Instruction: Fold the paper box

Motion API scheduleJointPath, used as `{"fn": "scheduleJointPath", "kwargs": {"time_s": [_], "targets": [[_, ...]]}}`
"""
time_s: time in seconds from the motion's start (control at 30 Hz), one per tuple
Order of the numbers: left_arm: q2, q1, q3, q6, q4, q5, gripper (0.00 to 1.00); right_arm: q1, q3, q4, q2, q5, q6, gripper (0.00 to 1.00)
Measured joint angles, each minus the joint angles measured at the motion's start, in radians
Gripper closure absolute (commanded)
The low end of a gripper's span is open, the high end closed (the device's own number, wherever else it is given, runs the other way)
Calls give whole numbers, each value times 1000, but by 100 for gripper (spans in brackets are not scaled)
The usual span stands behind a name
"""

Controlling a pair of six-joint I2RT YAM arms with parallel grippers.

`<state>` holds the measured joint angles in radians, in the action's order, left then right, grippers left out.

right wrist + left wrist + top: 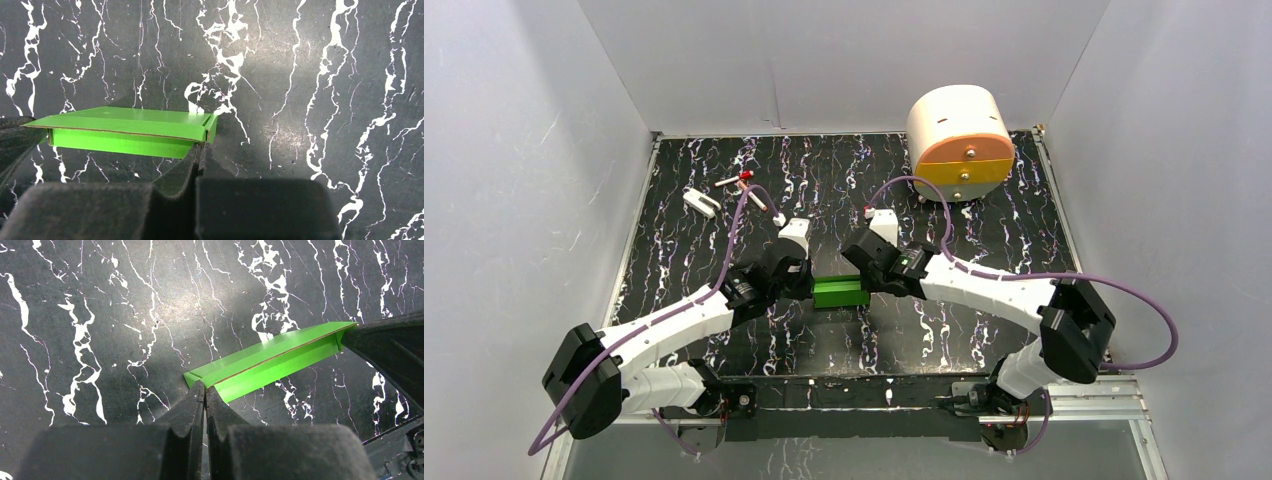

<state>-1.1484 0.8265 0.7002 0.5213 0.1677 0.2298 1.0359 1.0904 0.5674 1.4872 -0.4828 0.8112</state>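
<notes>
We hold the paper box [840,292] between both end effectors over the middle of the counter [984,340].

On the black, white-veined counter, a cream-and-orange drawer unit [959,130] stands at the far right, well apart from the arms. The left end effector [205,390] is pinched shut on the near corner of the green box, its fingers almost together with only a slight gap. The right end effector [197,150] is likewise closed narrow on the opposite end. The box is a small flat rectangle lying level between them. Each pair of fingertips covers its own grip spot, so we cannot tell how much card sits between the pads. A few small white and red bits [699,203] at the far left are too small to identify.
</notes>
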Motion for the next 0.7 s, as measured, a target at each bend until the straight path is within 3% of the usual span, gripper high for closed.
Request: {"fn": "scheduleJointPath", "kwargs": {"time_s": [0.7], "targets": [[0, 9, -8, 16, -11, 27, 100, 59, -9, -22, 20, -113, -27, 100]]}}
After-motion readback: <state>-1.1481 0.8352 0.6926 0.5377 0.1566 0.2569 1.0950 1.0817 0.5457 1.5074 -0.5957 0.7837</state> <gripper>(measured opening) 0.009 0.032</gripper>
